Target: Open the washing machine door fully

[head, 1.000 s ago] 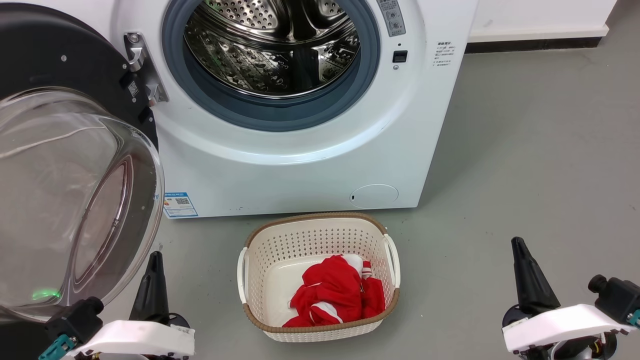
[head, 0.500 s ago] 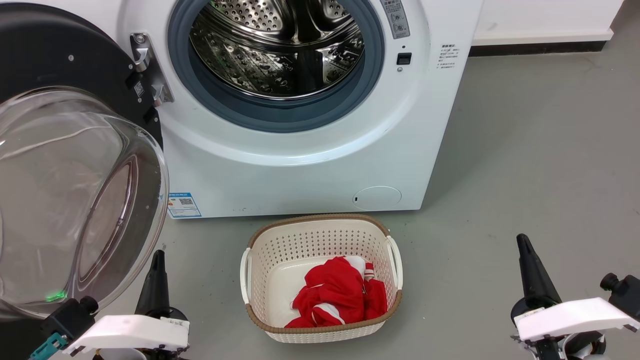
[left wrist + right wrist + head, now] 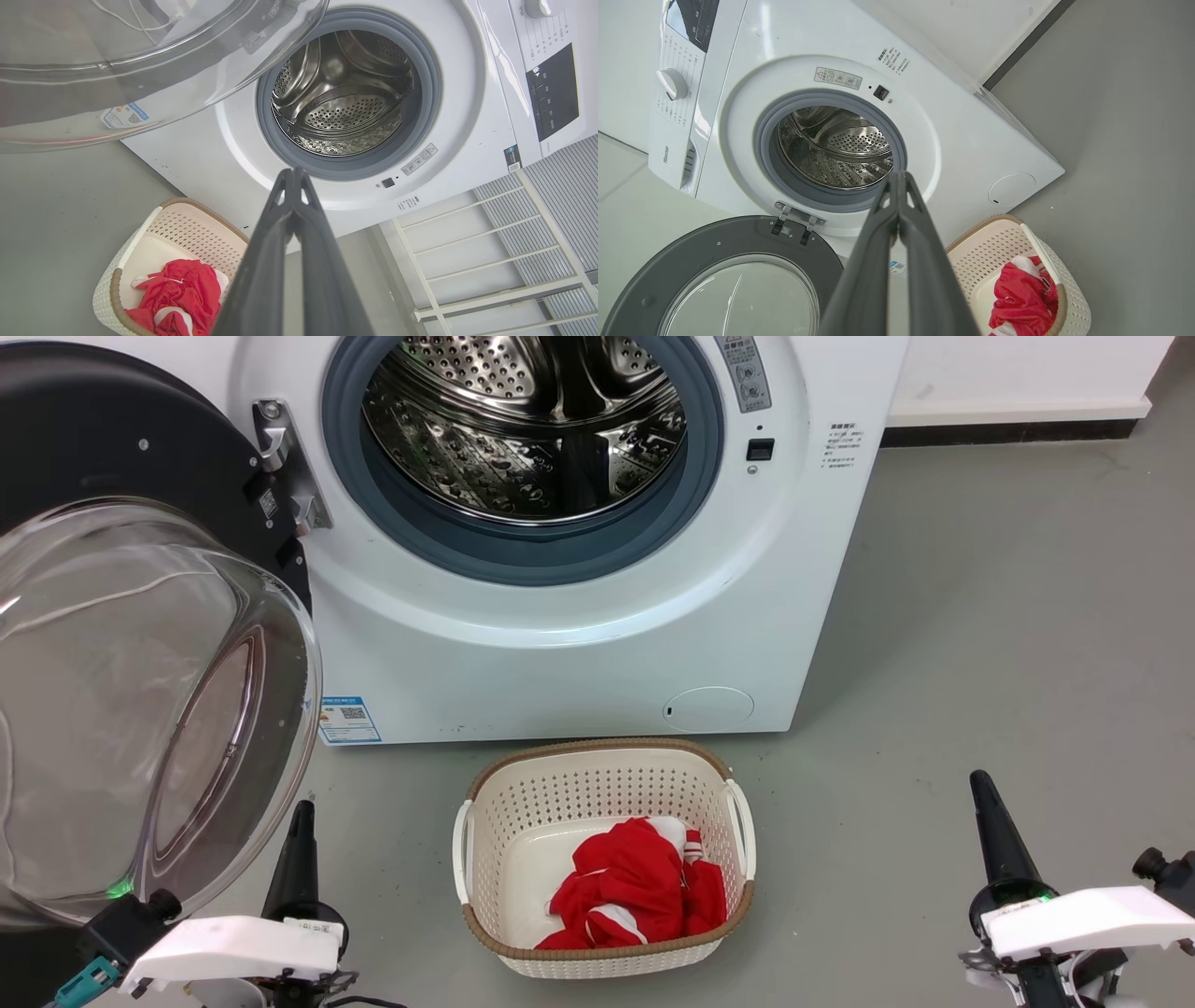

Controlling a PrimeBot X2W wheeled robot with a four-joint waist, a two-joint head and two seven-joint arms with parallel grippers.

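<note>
The white washing machine point(image 3: 560, 644) stands ahead with its steel drum point(image 3: 527, 425) exposed. Its round black door point(image 3: 103, 448) hangs swung wide to the left on its hinge point(image 3: 280, 467), the clear glass bowl point(image 3: 140, 709) bulging toward me. The door point(image 3: 714, 280) also lies open at the lower left of the right wrist view. My left gripper point(image 3: 301, 821) sits low, just right of the bowl, shut and empty, touching nothing. My right gripper point(image 3: 985, 793) rests at the lower right over bare floor, its fingers point(image 3: 899, 186) pressed together on nothing.
A cream perforated basket point(image 3: 602, 765) with red and white clothing point(image 3: 639, 891) stands on the grey floor in front of the machine, between my grippers. A white wire rack point(image 3: 490, 261) stands beside the machine in the left wrist view. Open floor stretches to the right.
The whole head view has shifted slightly right and down, so the camera moved. Both grippers sit about as high as before in the picture. The door keeps its open position.
</note>
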